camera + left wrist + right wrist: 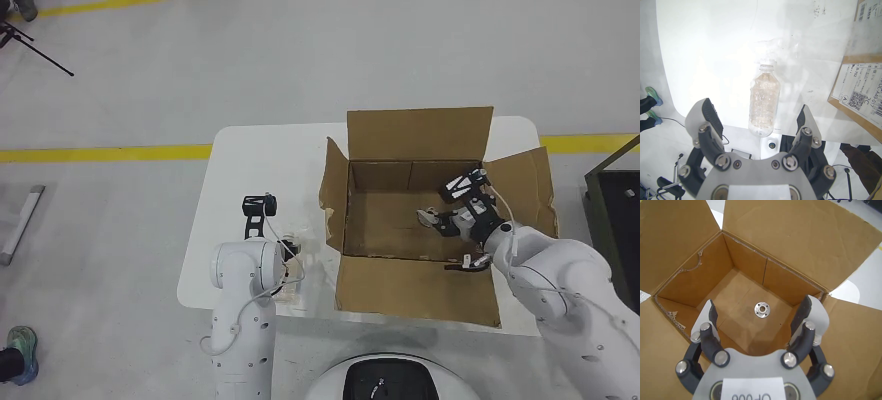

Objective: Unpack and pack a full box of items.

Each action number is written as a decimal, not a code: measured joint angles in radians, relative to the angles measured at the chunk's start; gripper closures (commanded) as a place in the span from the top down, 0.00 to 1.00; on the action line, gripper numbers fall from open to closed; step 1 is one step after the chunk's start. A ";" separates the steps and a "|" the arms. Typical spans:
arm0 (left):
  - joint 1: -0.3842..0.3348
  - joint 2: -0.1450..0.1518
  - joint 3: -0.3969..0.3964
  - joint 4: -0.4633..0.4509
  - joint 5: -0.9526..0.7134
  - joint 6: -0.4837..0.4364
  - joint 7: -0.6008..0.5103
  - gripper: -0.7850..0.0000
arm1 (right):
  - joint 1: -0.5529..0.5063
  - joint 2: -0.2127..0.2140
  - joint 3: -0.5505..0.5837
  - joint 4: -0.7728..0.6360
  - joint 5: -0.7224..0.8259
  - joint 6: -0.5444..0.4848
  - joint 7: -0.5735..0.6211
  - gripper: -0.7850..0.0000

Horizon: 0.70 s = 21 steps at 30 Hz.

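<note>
The left gripper (757,109) is being held with its fingers wide apart, with the clear bottle (763,102) being framed between them on the white table (715,47) (neither pad touching it). The right gripper (760,305) is being held spread too, with a small metal flange (762,309) on the floor of the open box (687,281) being framed between its fingertips.

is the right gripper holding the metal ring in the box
No, the metal ring lies on the box floor, and the right gripper hovers above it, jaws open.

Top view overhead, far; wrist views close, downward; box (400,176) shared by all.
</note>
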<state>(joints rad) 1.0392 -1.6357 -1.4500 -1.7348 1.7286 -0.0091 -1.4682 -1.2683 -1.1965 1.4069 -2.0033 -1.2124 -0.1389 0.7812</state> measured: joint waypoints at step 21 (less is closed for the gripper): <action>0.000 0.000 0.000 0.000 0.000 0.000 0.000 1.00 | 0.067 -0.012 -0.099 0.092 -0.046 0.079 0.096 1.00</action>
<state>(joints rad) 1.0392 -1.6357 -1.4500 -1.7348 1.7286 -0.0091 -1.4682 -1.2013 -1.2087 1.3082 -1.9114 -1.2585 -0.0597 0.8776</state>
